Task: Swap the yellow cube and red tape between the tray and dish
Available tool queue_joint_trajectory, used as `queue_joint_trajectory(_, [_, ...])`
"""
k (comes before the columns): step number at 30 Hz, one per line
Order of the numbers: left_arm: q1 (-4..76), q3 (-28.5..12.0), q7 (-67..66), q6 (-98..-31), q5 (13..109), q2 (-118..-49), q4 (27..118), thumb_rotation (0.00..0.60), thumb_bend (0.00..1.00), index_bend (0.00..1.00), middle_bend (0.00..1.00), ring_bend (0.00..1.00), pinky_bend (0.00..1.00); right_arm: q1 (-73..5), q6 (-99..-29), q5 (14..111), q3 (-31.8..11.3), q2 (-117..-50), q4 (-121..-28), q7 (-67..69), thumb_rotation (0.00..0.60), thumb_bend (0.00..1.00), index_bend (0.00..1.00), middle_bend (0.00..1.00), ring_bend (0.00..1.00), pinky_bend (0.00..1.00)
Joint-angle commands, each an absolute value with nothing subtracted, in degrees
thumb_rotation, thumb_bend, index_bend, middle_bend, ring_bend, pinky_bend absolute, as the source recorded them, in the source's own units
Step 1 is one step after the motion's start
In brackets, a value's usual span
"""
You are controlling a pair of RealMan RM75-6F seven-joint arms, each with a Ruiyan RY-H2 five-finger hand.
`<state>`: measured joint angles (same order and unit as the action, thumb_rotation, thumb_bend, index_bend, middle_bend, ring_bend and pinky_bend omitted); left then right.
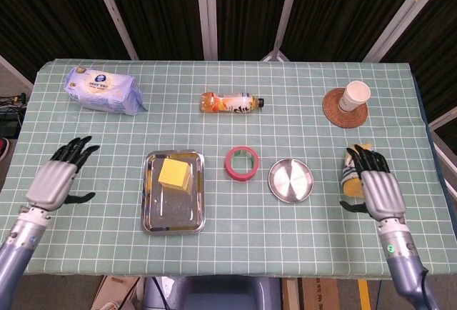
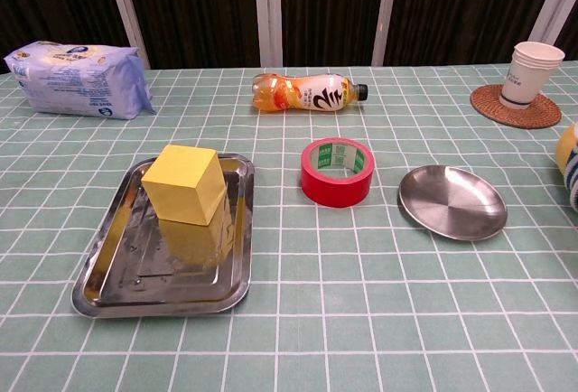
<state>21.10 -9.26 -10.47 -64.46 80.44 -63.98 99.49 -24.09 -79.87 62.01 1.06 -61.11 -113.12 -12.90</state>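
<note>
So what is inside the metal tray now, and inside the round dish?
The tray holds only the yellow cube; the tray floor under the cube is covered. The dish holds nothing. The red tape stands on the table between them.

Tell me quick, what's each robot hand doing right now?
Left hand: open, holding nothing.
Right hand: open, holding nothing.

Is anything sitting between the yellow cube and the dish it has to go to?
Yes. The red tape lies flat on the table between the tray that holds the yellow cube and the empty dish. It stands lower than the cube, so lifting the cube over should clear it.
</note>
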Motion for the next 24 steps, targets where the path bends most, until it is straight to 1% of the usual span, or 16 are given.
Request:
queue_joint_trajectory(1, [27.3, -11.6, -13.8, -57.3, 75.8, -67.6, 100.0, 0.6, 0.0, 0.12, 0.0, 0.0, 0.11, -15.8, -83.3, 69.4, 6.6, -63.6, -104.0, -2.3, 0.6, 0.0, 0.0, 0.0, 0.0, 0.0])
queue_joint_trajectory(4, [31.1, -12.3, -16.9, -53.5, 72.4, -70.7, 98.7, 0.6, 0.0, 0.12, 0.0, 0.0, 0.1, -15.3, -81.6, 70.0, 6.2, -64.3, -101.3, -0.6, 0.6, 0.0, 0.0, 0.0, 0.0, 0.0])
queue_joint_trajectory(8, [34.8, -12.9, -20.3, -51.9, 69.2, -75.9, 96.0, 0.6, 0.0, 0.12, 0.0, 0.0, 0.1, -14.7, -80.3, 69.7, 5.3, -64.9, -100.4, -1.2, 0.6, 0.0, 0.0, 0.0, 0.0, 0.0])
queue_joint_trajectory(12, [37.4, -12.3, -21.9, -50.0, 67.1, -80.0, 93.2, 0.6, 0.0, 0.12, 0.0, 0.0, 0.11, -14.2, -79.7, 69.5, 4.4, -65.0, -100.3, -1.6, 0.6, 0.0, 0.0, 0.0, 0.0, 0.0])
queue_joint_trajectory(17, [39.6, -11.8, -23.2, -49.7, 65.5, -84.4, 89.9, 0.6, 0.0, 0.12, 0.01, 0.0, 0.17, -13.7, -78.4, 69.1, 3.4, -65.2, -100.0, -1.8, 0.6, 0.0, 0.0, 0.0, 0.0, 0.0])
queue_joint_trajectory(19, [40.2, -11.2, -23.3, -49.6, 65.4, -86.3, 88.3, 0.6, 0.0, 0.12, 0.03, 0.02, 0.19, -13.4, -78.3, 69.0, 2.8, -65.3, -100.0, -1.6, 0.6, 0.0, 0.0, 0.0, 0.0, 0.0])
queue_joint_trajectory(21, [40.7, -10.7, -23.8, -49.2, 64.9, -87.5, 87.1, 0.6, 0.02, 0.13, 0.08, 0.06, 0.22, -13.1, -78.4, 69.0, 2.4, -65.3, -100.0, -1.3, 0.6, 0.0, 0.0, 0.0, 0.0, 0.0])
queue_joint_trajectory(23, [41.4, -10.4, -24.4, -49.3, 64.6, -89.1, 85.5, 0.6, 0.1, 0.17, 0.16, 0.13, 0.27, -12.8, -78.4, 69.1, 1.8, -65.3, -99.8, -1.0, 0.6, 0.0, 0.0, 0.0, 0.0, 0.0])
queue_joint_trajectory(24, [41.6, -10.3, -24.4, -49.4, 64.7, -89.8, 84.8, 0.6, 0.17, 0.2, 0.22, 0.18, 0.31, -12.6, -78.4, 69.2, 1.6, -65.3, -99.8, -0.7, 0.6, 0.0, 0.0, 0.0, 0.0, 0.0])
